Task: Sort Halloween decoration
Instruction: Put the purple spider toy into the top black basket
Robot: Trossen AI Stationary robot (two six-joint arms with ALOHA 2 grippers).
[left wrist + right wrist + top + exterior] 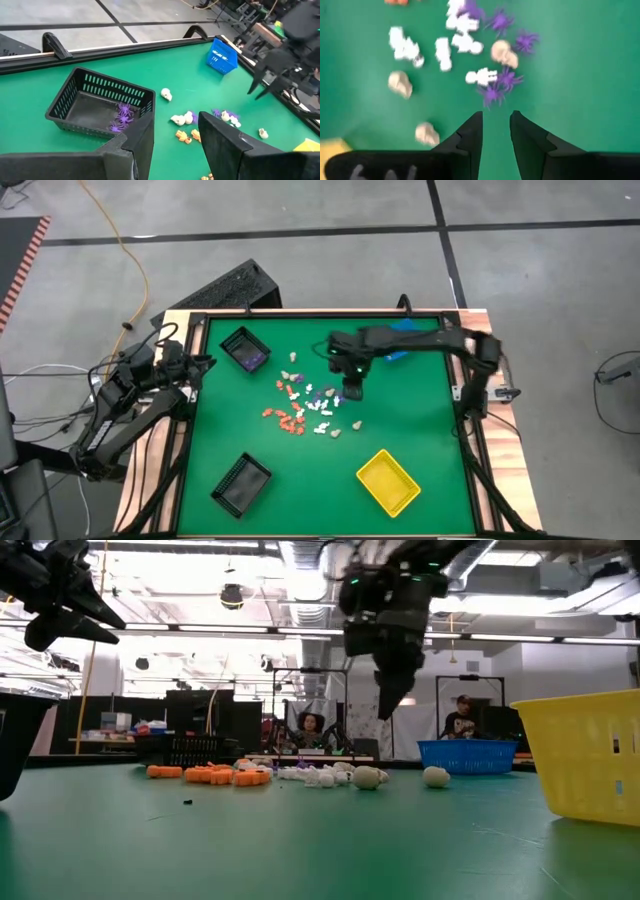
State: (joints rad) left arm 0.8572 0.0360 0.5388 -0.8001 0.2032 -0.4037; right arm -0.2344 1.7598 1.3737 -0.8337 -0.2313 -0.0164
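Your right gripper (354, 392) hangs above the table's centre, fingers slightly apart with nothing between them, just at three o'clock of the Halloween decoration (303, 405) scattered mid-table. Your left gripper (205, 361) waits at nine o'clock, fingers apart, beside a black bin (244, 350) holding purple spiders (122, 116).
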